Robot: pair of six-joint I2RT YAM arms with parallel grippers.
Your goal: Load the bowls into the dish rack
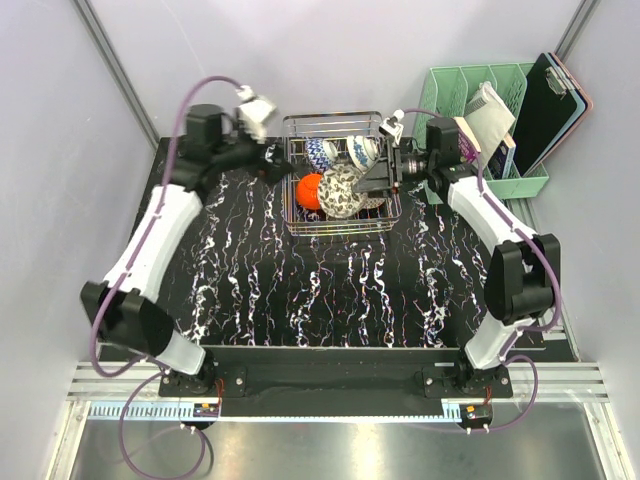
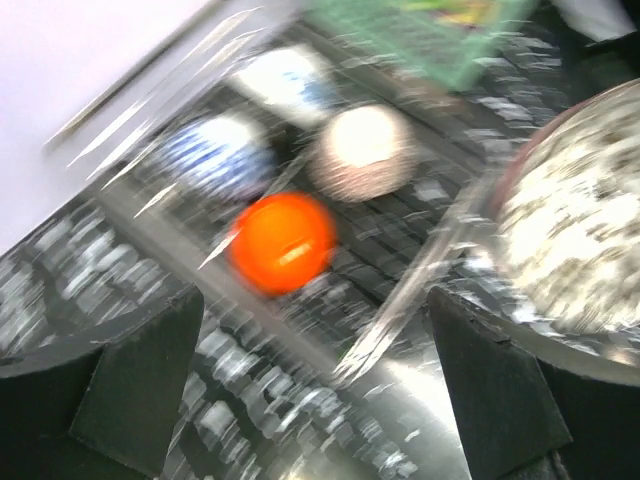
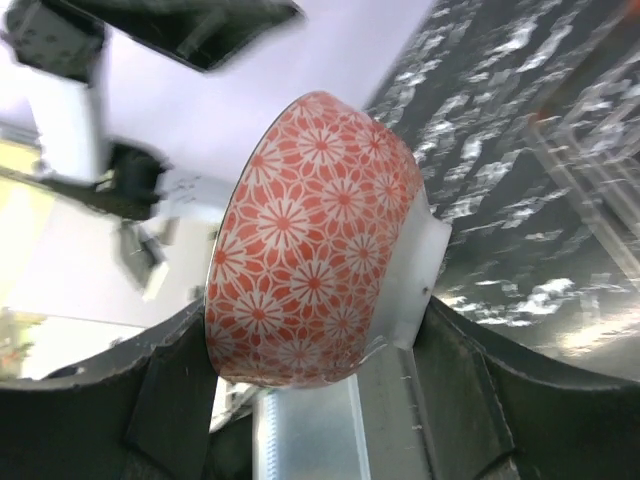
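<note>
Red-flowered bowl (image 3: pixel 310 240) clamped on edge in the right gripper (image 3: pixel 320 375), probably for slotting into the dish rack (image 1: pixel 330 226); left gripper (image 2: pixel 310 375) seems wide.

Rack (image 1: pixel 340 229) upper centre on table (image 1: pixel 330 290), bowls (image 1: pixel 322 153) in it, another bowl (image 1: pixel 340 192) over its front, organiser (image 1: pixel 450 85) upper right beside rack.

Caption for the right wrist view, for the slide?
Right end effector holds a red floral-patterned bowl tilted on edge, marbled table behind.
</note>
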